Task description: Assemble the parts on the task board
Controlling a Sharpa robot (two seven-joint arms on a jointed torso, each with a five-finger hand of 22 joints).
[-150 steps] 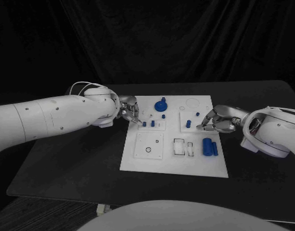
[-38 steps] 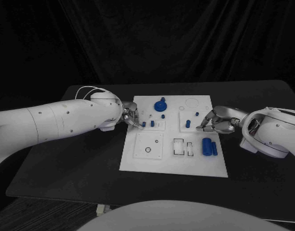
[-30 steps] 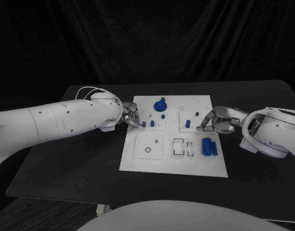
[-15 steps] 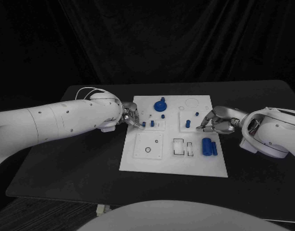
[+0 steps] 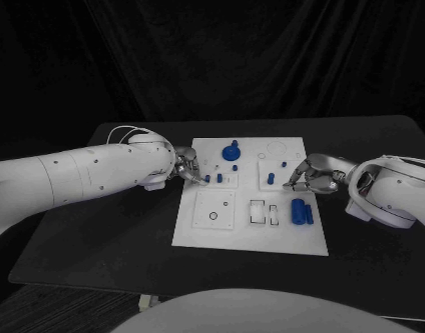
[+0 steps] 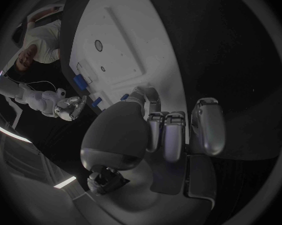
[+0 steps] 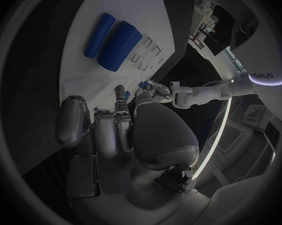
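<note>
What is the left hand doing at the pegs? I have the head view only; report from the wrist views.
Observer: In the left wrist view, a small blue part sits right at the left hand's outstretched fingertip. Whether it is pinched, I cannot tell.
Operator: Now report the right hand.
Observer: In the right wrist view, the right hand stretches one finger toward the board, with the others curled in.
</note>
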